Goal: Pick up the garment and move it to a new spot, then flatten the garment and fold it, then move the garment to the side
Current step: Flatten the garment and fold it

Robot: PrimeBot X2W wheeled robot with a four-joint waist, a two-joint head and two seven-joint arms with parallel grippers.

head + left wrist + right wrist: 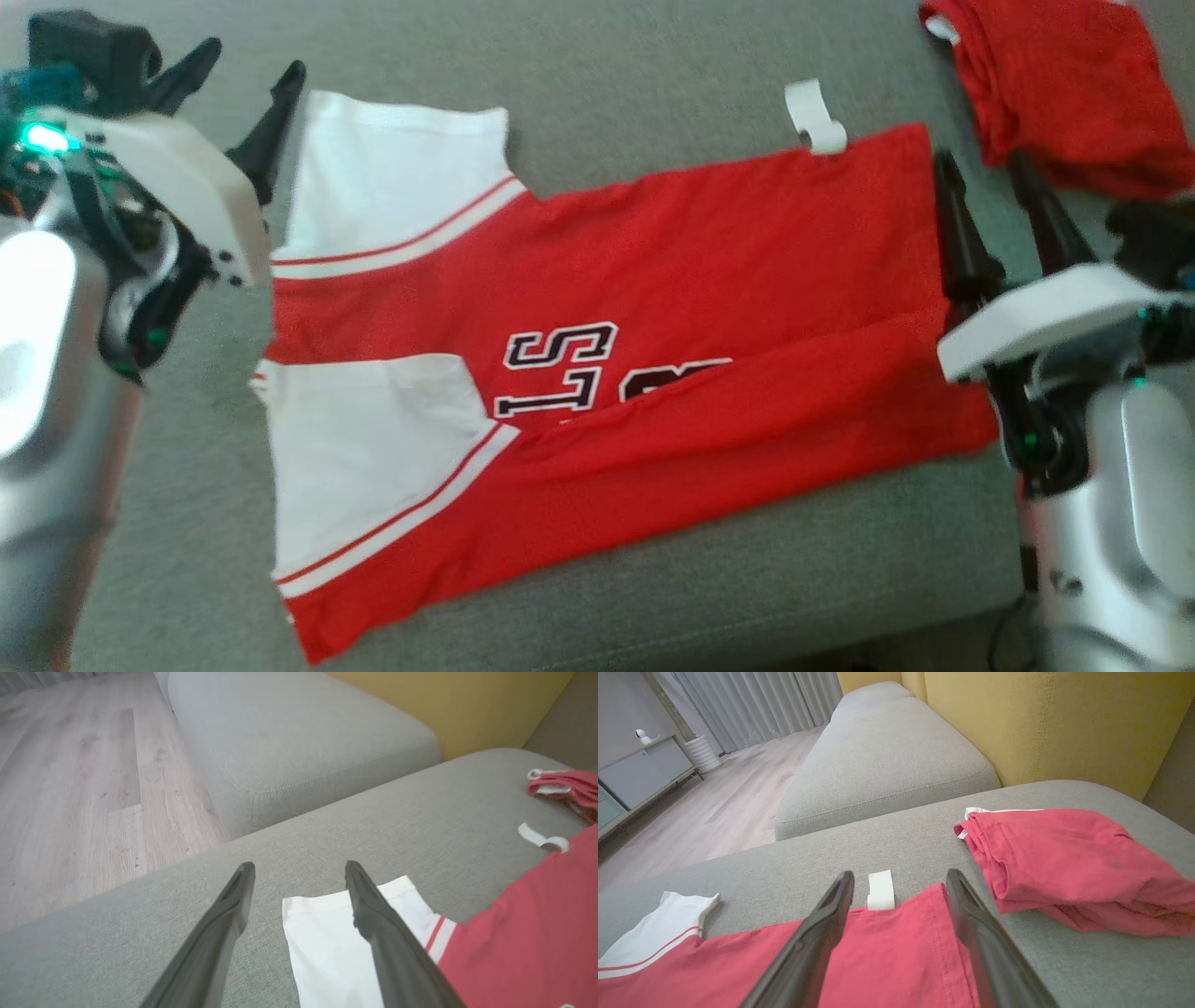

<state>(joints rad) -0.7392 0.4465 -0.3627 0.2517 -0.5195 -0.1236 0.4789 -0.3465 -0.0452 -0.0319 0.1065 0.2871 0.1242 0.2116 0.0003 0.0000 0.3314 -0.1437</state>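
Note:
A red garment [653,308] with white sleeves and black lettering lies spread on the grey sofa seat [597,75], its near long edge folded over the middle. My left gripper [245,84] stands open just above the far white sleeve [327,942], holding nothing. At the hem end, my right gripper [980,177] is open above the garment's far corner [896,947], beside a white tag [880,889]. Nothing sits between either pair of fingers.
A second red garment [1064,84] lies bunched at the far right of the seat [1069,863]. Another grey cushion [887,760], a yellow backrest [1045,723] and wooden floor [70,788] lie beyond. The seat's front edge runs close below the garment.

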